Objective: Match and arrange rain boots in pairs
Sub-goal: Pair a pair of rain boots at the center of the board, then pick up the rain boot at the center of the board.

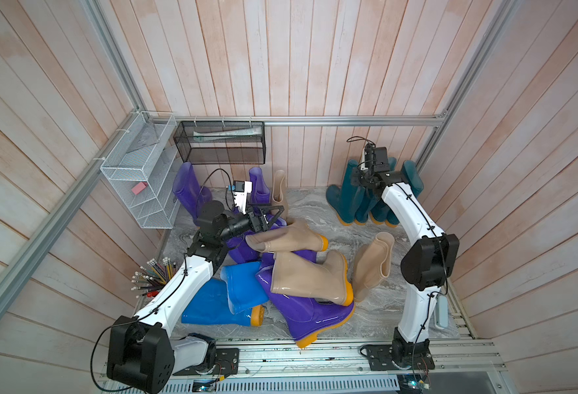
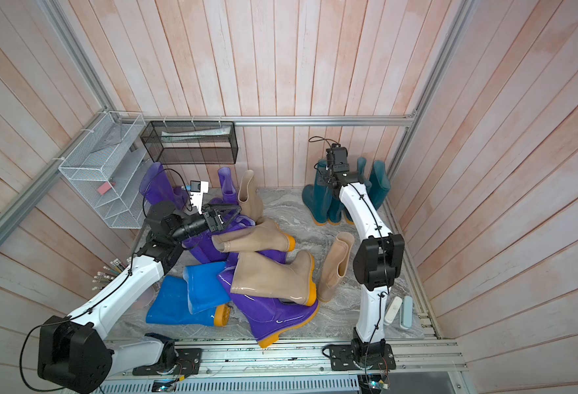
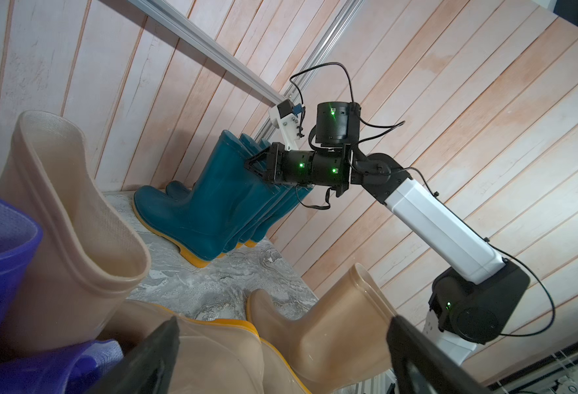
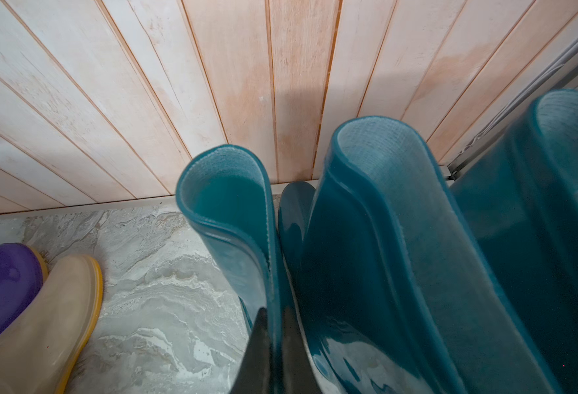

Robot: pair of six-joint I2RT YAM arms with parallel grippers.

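R gripper (image 3: pixel 250 164) was pinched tight on the teal boot (image 4: pixel 226 211) at its cuff, back-right corner. L gripper (image 1: pixel 271 214), jaws wide & empty, hovered just over the beige boot (image 1: pixel 287 237) lying crosswise (cuff nearest, sole away). L arm's closer.

Four teal boots (image 1: pixel 338 201), four beige boots (image 1: pixel 308 276)

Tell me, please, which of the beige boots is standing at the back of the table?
The beige boot beside the upright purple boot, at the back. Two other beige boots lie on the pile; a fourth stands alone, farther forward.
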